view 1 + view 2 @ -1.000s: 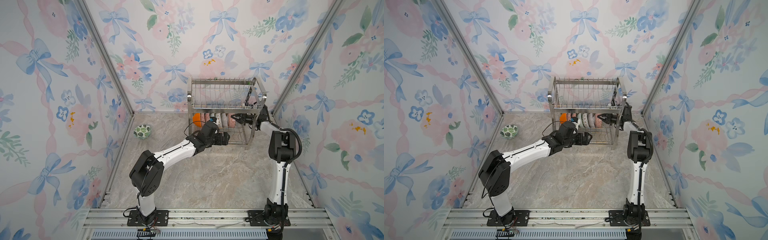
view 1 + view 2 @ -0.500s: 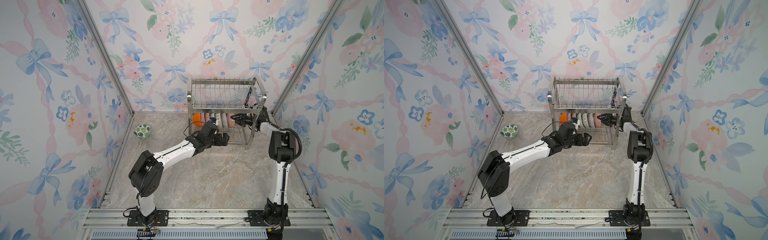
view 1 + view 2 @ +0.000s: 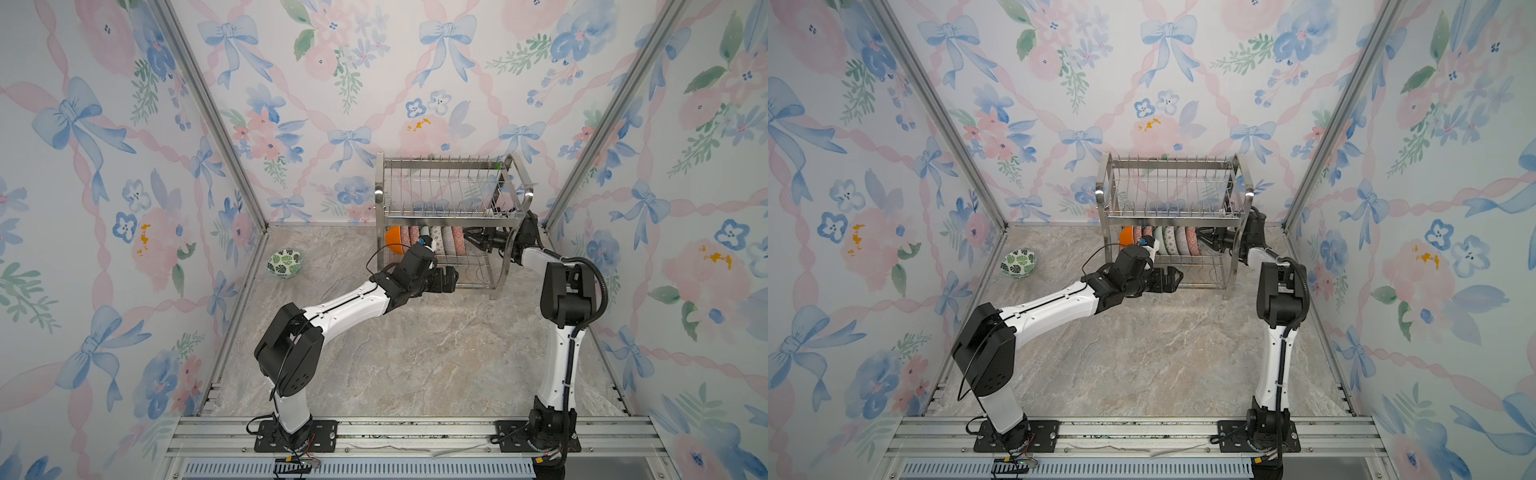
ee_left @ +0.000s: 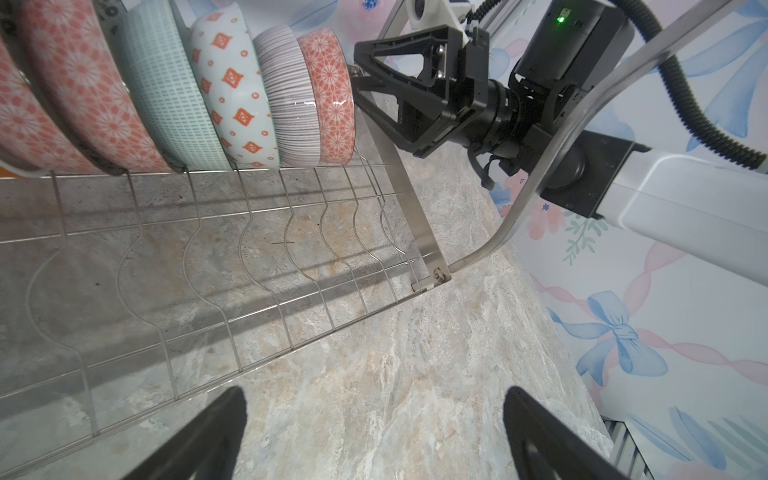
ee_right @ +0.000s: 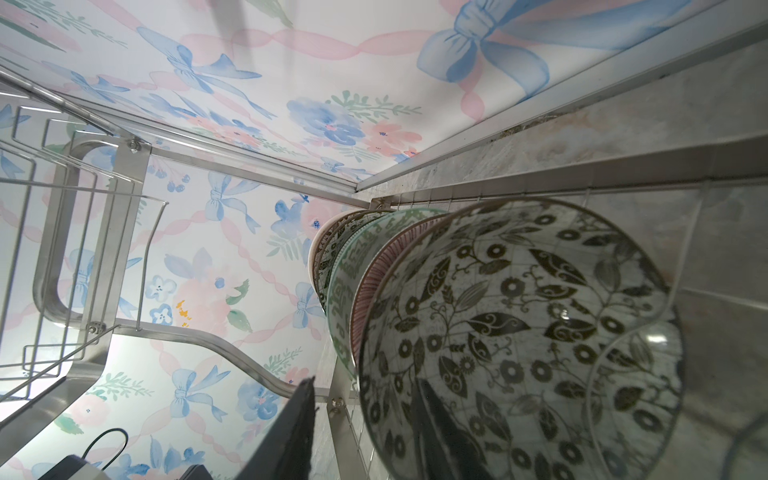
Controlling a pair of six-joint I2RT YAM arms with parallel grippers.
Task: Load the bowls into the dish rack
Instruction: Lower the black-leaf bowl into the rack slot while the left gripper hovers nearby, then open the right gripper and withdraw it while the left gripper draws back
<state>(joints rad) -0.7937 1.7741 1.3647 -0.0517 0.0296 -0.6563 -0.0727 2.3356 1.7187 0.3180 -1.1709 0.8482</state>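
The steel dish rack (image 3: 449,166) (image 3: 1171,166) stands at the back of the table. Several bowls (image 3: 432,239) (image 4: 232,83) stand on edge in its lower tier, an orange one (image 3: 392,241) at the left end. My right gripper (image 3: 471,241) (image 5: 365,411) is open astride the rim of the last bowl, the dark-leaf bowl (image 5: 519,332), with a gap on both sides. My left gripper (image 3: 451,279) (image 4: 374,415) is open and empty well above the table before the lower tier. A green-leaf bowl (image 3: 284,263) (image 3: 1018,263) lies on the table at the left.
The rack's flat curved leg (image 4: 540,174) passes between the two arms. Its upper tier (image 3: 1171,195) holds nothing. Flowered walls close in the table at both sides and the back. An aluminium rail (image 3: 374,432) runs along the front edge.
My right gripper's jaws have spread apart on the dark-leaf bowl's rim, letting it go. The left arm has hardly moved.
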